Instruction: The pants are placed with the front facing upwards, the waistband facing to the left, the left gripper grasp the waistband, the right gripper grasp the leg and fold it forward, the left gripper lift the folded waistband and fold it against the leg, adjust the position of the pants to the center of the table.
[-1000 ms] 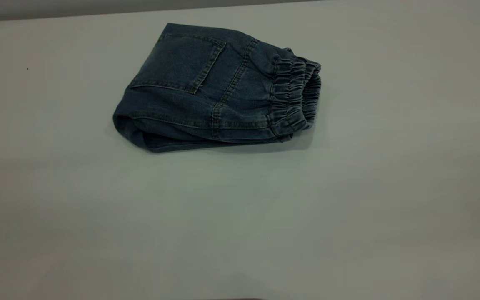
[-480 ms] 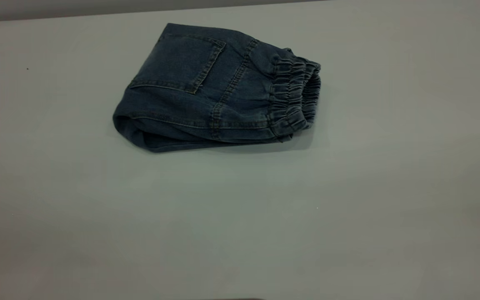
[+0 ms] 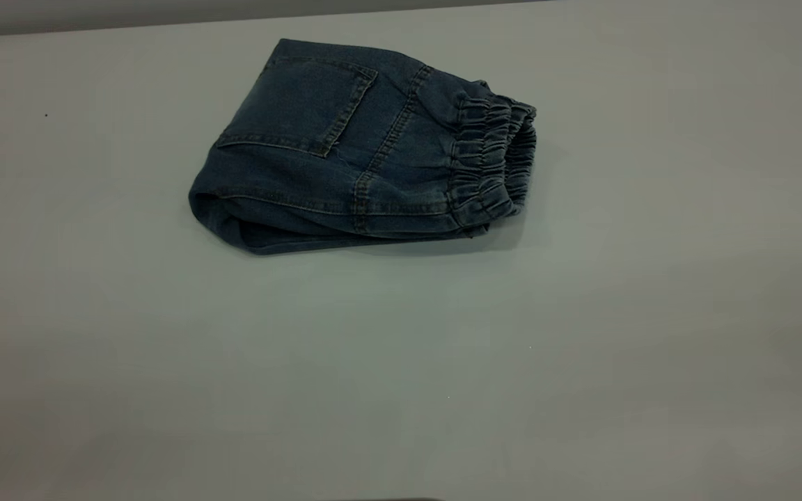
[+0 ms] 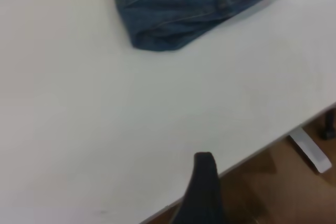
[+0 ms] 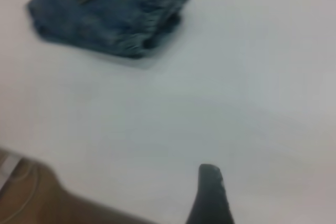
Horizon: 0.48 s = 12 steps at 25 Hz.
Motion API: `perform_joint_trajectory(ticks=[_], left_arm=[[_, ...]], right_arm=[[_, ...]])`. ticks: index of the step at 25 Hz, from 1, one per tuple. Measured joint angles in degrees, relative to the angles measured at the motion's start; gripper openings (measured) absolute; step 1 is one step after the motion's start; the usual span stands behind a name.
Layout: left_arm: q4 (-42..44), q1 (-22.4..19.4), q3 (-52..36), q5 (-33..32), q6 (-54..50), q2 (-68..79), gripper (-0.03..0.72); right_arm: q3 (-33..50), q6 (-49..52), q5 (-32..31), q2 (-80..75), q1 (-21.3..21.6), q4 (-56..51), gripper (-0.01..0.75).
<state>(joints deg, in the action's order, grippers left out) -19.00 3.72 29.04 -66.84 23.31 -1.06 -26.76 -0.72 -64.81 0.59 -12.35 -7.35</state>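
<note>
Denim pants (image 3: 352,156) soft, floppy, light, folded on worktop (image 3: 582,313). Best hold: thick puckered waistband (image 3: 488,163). Left end effector (image 4: 206,192), right end effector (image 5: 211,195): far back, opening unclear.

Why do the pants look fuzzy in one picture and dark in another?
In the right wrist view the pants are blurred and the table looks washed out; the left wrist view is brighter and a bit sharper; the exterior view is dim, with a soft shadow beside the waistband.
</note>
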Motion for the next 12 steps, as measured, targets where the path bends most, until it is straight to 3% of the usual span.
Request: perform_joint_trajectory(ticks=[6,12], left_arm=[[0.0,-4.81,0.0,0.0,0.0,0.0,0.571],[0.0,-7.87,0.0,0.0,0.0,0.0,0.571]], right_arm=[[0.0,0.0,0.0,0.02,7.22,0.0,0.46],[0.0,0.0,0.0,0.02,7.79,0.0,0.46]])
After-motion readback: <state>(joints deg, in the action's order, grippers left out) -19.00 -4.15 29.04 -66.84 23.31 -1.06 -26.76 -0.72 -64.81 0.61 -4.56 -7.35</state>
